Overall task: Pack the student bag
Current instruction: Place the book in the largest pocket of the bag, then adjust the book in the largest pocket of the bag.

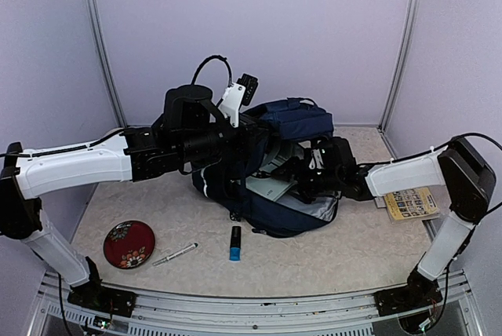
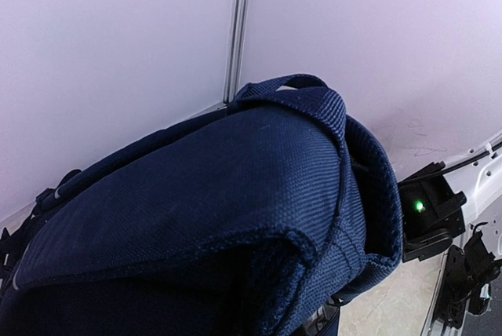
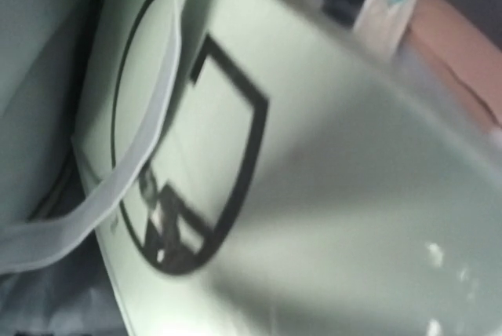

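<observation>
The navy student bag [image 1: 294, 120] lies in the middle of the table with its mouth open toward the right. Its blue fabric [image 2: 235, 179] fills the left wrist view and hides the fingers. My left gripper [image 1: 255, 144] is at the bag's upper flap, shut on the fabric and holding it raised. My right gripper [image 1: 302, 173] reaches into the bag's mouth over a pale book [image 1: 271, 183]. The book's cover [image 3: 314, 155], with black line drawing, fills the right wrist view. No right fingers show there, so their state is unclear.
A red round dish [image 1: 129, 243], a pen [image 1: 175, 254] and a small blue-and-black stick [image 1: 235, 243] lie on the table in front of the bag. A yellow booklet [image 1: 412, 203] lies at the right under the right arm. Lilac walls enclose the back and sides.
</observation>
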Controlling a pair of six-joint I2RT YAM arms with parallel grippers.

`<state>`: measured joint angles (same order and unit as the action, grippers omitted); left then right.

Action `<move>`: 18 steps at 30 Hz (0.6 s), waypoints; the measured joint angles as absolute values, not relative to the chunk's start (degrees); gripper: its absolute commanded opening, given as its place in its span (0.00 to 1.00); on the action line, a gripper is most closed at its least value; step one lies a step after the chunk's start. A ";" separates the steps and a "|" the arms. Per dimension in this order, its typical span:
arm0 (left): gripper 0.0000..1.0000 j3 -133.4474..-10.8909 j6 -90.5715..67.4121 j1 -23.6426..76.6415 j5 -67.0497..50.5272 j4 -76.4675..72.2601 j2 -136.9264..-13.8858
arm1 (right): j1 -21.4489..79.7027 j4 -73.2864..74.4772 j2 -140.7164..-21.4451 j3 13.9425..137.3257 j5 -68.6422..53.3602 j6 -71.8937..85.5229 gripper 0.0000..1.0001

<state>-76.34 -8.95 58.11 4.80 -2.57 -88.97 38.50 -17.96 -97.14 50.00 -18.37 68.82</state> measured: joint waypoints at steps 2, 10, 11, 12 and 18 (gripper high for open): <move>0.00 -76.09 -8.97 58.02 4.71 -2.63 -88.71 | 38.50 -16.01 -95.55 49.50 -18.41 67.42 0.76; 0.00 -75.85 -8.97 57.93 4.12 -2.68 -88.55 | 38.70 -11.84 -89.62 45.28 -18.46 64.99 0.38; 0.00 -75.85 -8.97 57.93 4.08 -2.68 -88.55 | 38.76 -11.79 -89.58 45.17 -18.44 64.99 0.37; 0.00 -75.85 -8.97 57.93 4.03 -2.68 -88.55 | 38.85 -11.86 -89.73 45.12 -18.44 65.06 0.37; 0.00 -75.77 -8.97 57.93 3.29 -2.72 -88.55 | 38.96 -12.40 -95.44 48.97 -19.16 64.58 0.27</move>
